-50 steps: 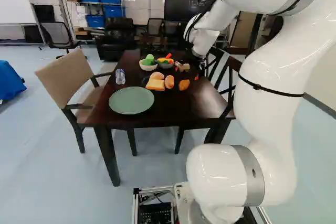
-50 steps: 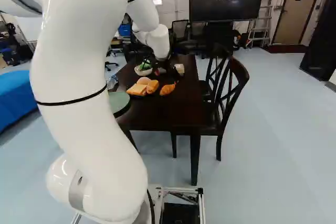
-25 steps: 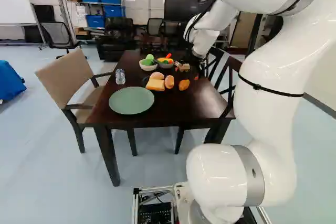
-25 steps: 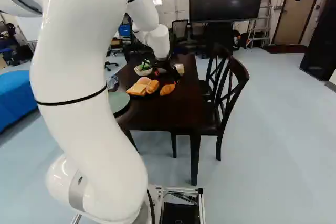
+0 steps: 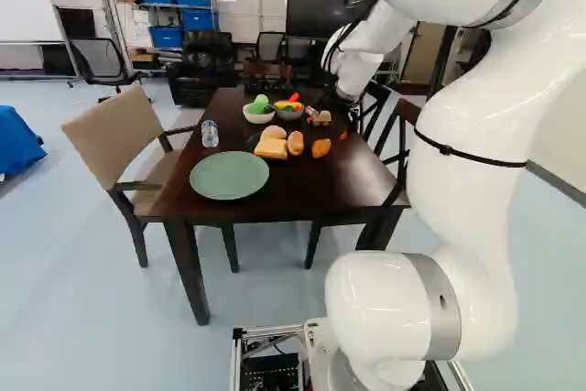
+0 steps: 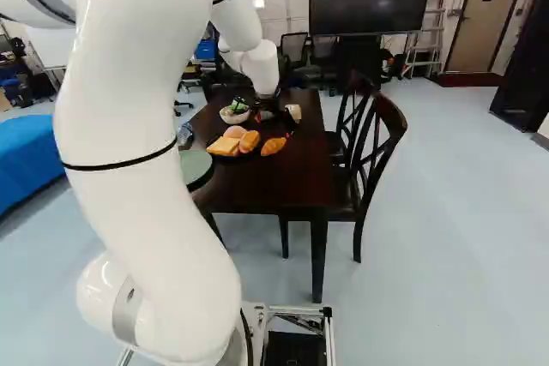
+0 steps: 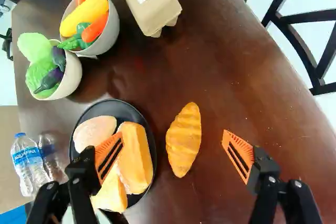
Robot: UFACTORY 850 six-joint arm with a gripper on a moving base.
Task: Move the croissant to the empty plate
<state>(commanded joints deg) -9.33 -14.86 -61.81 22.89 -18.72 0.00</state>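
Though apart, croissant [image 7: 184, 140] apparently below hand [image 5: 328, 123]

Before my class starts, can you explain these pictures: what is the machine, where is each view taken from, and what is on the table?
It is a white robot arm. Two cameras on its base look past it, from left and right; a third, on its wrist, looks along the open jaws, holding nothing. Below, between them, a croissant lies on the table, beside a black plate of bread. Nearby are a green plate, two bowls of vegetables, a carton and bottles.
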